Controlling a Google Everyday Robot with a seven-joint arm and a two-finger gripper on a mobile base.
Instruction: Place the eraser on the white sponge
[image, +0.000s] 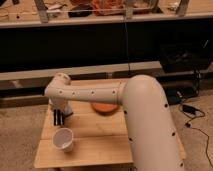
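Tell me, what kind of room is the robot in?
Probably a lab or workshop: a long cluttered bench behind, cables on the speckled floor, and a small wooden table where the robot's gripper hangs shut near a white cup.

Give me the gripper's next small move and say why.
Probably to open where it is. The gripper is shut, low over the left side of the wooden table, behind the white cup and left of the orange disc. Whether it holds the eraser cannot be told, and no sponge shows clearly; opening would let go of anything between the fingers.
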